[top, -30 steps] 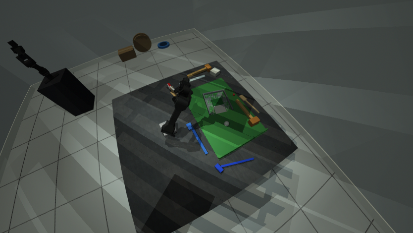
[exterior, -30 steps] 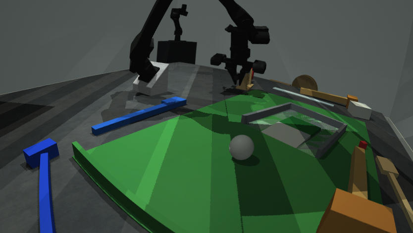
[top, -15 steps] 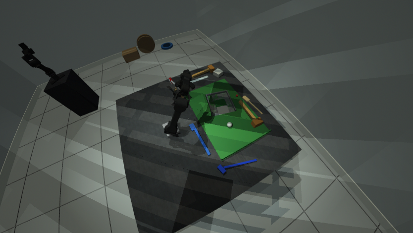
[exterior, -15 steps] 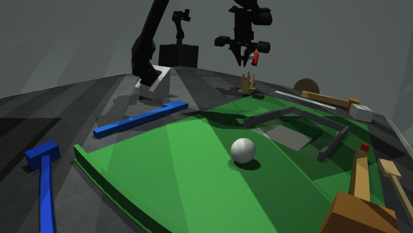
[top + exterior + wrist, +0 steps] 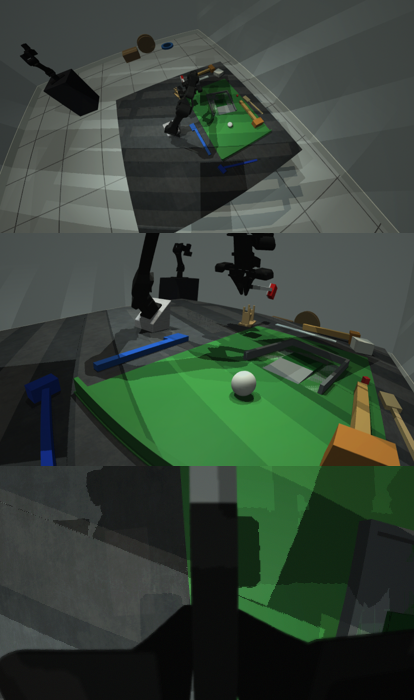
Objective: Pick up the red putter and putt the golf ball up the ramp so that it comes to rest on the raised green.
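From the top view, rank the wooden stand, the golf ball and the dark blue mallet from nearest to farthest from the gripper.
1. Wooden stand: just beside the arm, almost below the gripper, which holds the red putter.
2. Golf ball: on the green mat, past the grey-walled ramp.
3. Dark blue mallet: off the mat's near edge, farthest.

No legible text, labels, brand marks, numbers or signs observed in the top, exterior or wrist views.
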Controlling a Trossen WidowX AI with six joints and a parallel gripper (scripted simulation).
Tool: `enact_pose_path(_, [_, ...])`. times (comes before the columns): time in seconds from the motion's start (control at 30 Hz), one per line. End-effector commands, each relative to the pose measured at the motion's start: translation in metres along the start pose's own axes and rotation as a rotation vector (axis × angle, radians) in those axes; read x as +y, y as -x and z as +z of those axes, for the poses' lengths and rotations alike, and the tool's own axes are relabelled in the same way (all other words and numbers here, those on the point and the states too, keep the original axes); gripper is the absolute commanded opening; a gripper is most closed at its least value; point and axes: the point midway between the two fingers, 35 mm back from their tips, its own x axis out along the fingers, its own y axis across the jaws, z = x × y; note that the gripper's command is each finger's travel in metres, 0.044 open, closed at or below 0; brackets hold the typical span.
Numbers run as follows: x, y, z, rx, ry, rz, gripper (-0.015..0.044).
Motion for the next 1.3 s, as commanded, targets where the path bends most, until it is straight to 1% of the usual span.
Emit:
enact_pose_path(0.0, [-0.011, 0.014, -0.025, 0.001, -0.137, -0.020, 0.0000])
enact_pose_path(0.33, [-0.032, 0.040, -0.094, 0.015, -0.487, -0.063, 0.0000])
enact_pose_path(0.63, [-0.038, 0.059, -0.160, 0.032, -0.804, -0.106, 0.0000])
enact_pose_path(0.9, [-0.032, 0.072, -0.218, 0.049, -1.082, -0.148, 0.0000])
enact_pose_path(1.27, [-0.008, 0.084, -0.289, 0.079, -1.434, -0.206, 0.0000])
